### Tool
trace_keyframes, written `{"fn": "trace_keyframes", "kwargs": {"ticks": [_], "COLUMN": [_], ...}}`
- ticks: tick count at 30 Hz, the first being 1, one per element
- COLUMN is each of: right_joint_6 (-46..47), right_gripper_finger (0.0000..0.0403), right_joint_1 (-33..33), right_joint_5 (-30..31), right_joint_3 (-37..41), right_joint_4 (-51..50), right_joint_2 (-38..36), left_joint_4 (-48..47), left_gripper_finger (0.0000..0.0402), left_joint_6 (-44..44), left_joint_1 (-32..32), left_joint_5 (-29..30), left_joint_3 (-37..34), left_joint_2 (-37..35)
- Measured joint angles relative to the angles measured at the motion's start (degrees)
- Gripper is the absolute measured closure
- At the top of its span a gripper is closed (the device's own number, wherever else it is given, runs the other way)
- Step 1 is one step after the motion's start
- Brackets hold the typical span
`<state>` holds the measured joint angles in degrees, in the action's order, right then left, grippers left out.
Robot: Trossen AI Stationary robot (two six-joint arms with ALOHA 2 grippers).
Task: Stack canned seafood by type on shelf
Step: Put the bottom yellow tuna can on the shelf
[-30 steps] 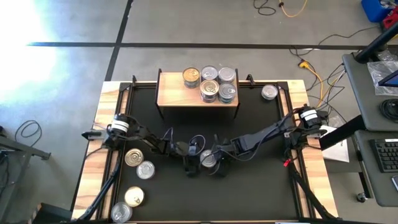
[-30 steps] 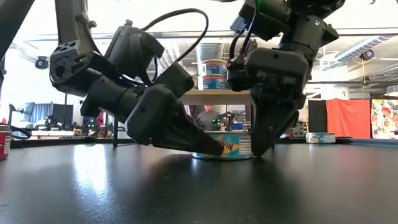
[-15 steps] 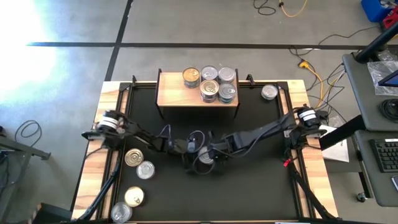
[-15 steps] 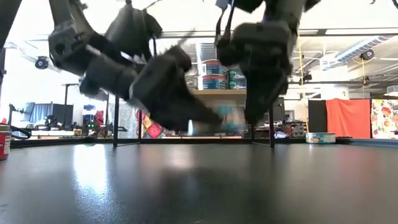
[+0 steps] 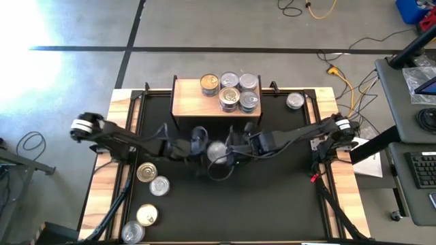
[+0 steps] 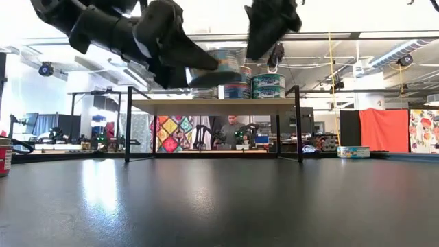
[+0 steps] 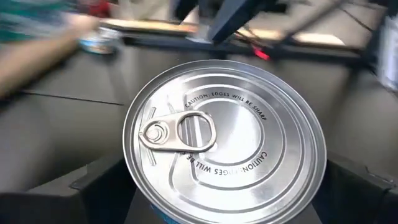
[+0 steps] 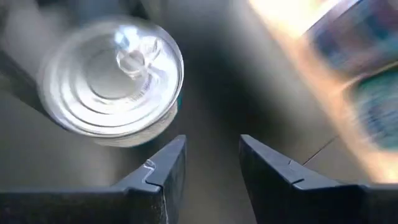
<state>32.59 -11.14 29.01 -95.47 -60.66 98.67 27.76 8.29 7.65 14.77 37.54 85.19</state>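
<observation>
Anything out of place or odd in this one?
Nothing looks spilled or damaged. The left gripper holds a silver-lidded can in the air before the shelf; the right gripper is open beside it. One stray can sits alone by the shelf's right end.

From overhead we look straight down on the whole table (image 5: 225, 204). From tabletop height we look level across it toward the shelf (image 6: 212, 105) and the room beyond. Each wrist camera sits close above one silver-lidded can (image 7: 225, 144), which the overhead view also shows, just before the shelf.
</observation>
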Motion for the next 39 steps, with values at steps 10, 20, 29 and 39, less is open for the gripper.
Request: {"fn": "trace_keyframes", "kwargs": {"ticks": [10, 20, 29, 39], "right_joint_6": [-17.8, -23.6, -27.5, -33.6], "right_gripper_finger": [0.0276, 0.0365, 0.0393, 0.0394], "right_joint_1": [4.0, 15.1, 19.8, 25.6], "right_joint_5": [7.0, -5.6, -14.0, -19.7], "right_joint_3": [-5.7, -5.5, -6.9, -18.6], "right_joint_4": [26.3, 39.2, 38.4, 26.2], "right_joint_2": [-0.2, 2.2, 5.3, 13.3], "left_joint_4": [-15.6, -23.0, -26.4, -28.5], "left_gripper_finger": [0.0023, 0.0023, 0.0023, 0.0023], "left_joint_6": [-2.8, -3.1, -5.9, -4.8], "left_joint_1": [-11.3, -23.0, -30.2, -31.4], "left_joint_5": [1.2, 0.9, -5.8, -4.8], "left_joint_3": [-2.5, 1.5, 6.6, 10.4], "left_joint_2": [-17.3, -18.1, -13.3, -7.7]}}
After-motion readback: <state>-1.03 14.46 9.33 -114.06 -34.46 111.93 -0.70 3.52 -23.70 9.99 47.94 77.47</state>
